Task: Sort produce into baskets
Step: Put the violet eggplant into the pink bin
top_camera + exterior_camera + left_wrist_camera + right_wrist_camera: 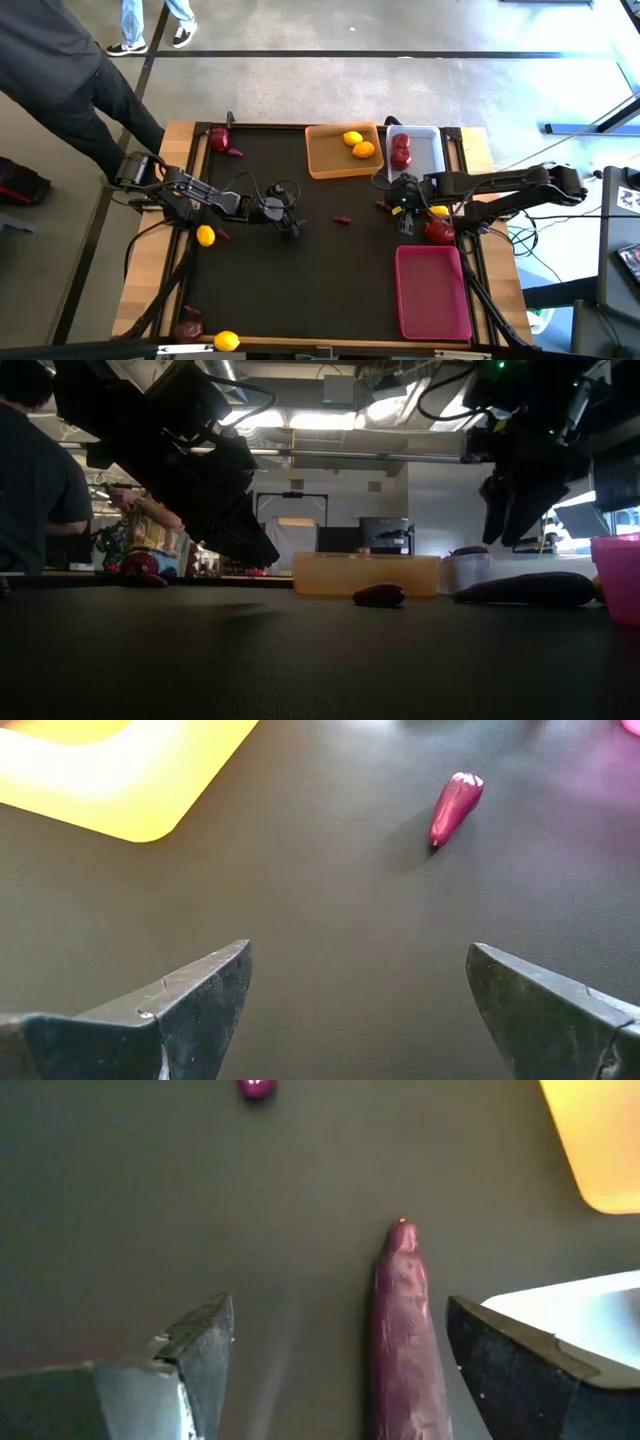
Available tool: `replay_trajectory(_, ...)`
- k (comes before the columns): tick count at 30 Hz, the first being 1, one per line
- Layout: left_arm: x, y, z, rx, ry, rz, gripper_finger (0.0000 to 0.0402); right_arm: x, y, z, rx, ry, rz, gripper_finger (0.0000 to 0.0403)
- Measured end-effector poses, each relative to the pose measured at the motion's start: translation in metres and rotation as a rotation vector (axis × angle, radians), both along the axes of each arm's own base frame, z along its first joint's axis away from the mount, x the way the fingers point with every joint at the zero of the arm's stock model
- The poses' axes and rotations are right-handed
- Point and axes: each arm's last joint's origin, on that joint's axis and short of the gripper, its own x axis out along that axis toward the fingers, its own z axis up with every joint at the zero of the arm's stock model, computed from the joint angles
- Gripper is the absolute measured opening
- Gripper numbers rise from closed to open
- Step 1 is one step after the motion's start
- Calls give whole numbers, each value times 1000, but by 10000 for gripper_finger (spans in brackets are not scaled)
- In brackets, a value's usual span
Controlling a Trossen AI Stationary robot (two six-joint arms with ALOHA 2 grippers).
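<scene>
Going left to right across the black table mat (300,290): at the far left we've got a lemon (205,236) sitting right by the left arm, another yellow lemon (227,341) down at the near edge with a dark reddish piece (189,325) just beside it, and a red apple (219,139) with a small purple bit up in the far-left corner.

The left gripper (355,995) hovers over bare mat near the middle, jaws spread wide with nothing between them. A small purple pepper-shaped piece (455,806), glossy and tapered, lies ahead of it on the mat.

Next is the orange basket (325,160), which holds a lemon and an orange-tinted citrus (364,150). Beside it, the white basket (425,150) has two red apples (401,150) in it.

The right gripper (335,1355) sits just in front of the white basket, jaws wide open, with a long dark purple piece (405,1340) lying between its fingers, untouched as far as we can tell. Another apple (439,231) and a lemon sit close under that arm. The magenta basket (433,293) is at the near right.

No labels or writing we can read on anything.
</scene>
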Motion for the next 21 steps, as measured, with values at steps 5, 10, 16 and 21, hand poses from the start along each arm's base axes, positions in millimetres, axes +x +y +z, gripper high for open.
replay_trajectory(5, 0, 0, 0, 1, 0, -1, 363, 11, 0, 0, 14, -76, 43, 309)
replay_trajectory(10, 0, 0, 0, 1, 1, -2, 363, 17, -1, -8, -29, -43, 69, 309)
replay_trajectory(16, 0, 0, 0, 2, 2, -2, 363, 4, -1, -20, -20, 157, 22, 309)
replay_trajectory(21, 0, 0, 0, 4, 2, -4, 363, -4, -2, -22, -54, 237, -36, 309)
